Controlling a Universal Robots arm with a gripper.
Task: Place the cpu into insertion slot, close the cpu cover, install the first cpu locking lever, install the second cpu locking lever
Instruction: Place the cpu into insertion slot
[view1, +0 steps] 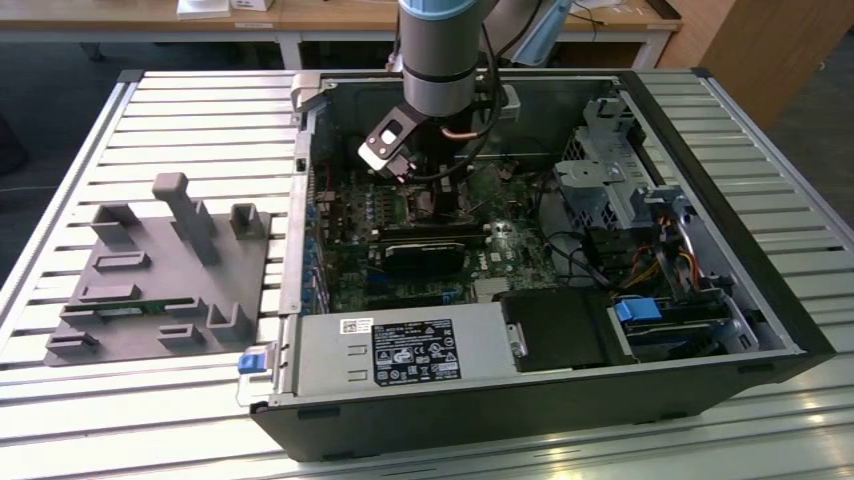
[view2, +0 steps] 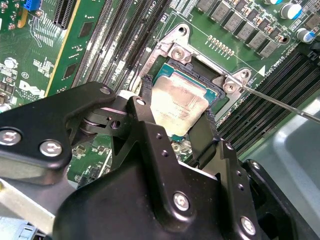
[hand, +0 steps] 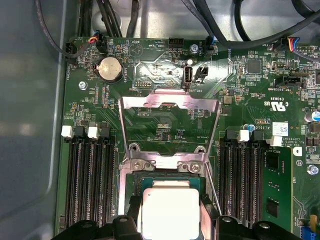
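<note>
My gripper (view2: 176, 111) reaches down into the open computer case (view1: 747, 300), over the green board. Its two black fingers (view2: 145, 95) press against opposite edges of the cpu (view2: 178, 104), a square chip with a silver-grey top. The cpu sits level in or just over the insertion slot (view2: 173, 52), whose silvery rim shows around it. In the first wrist view the cpu (hand: 170, 210) lies between the fingers, below the slot's rim (hand: 165, 163). The cpu cover (hand: 170, 102) stands swung open beyond the slot. A thin wire locking lever (view2: 280, 102) stands raised beside the slot.
Long black memory slots (hand: 90, 180) flank the socket on both sides. Cables (hand: 220, 30) run beside the board's right end. A power supply (view1: 400, 350) and a drive cage (view1: 641, 200) line the case. A grey fixture (view1: 167, 270) lies on the slatted table at the exterior view's left.
</note>
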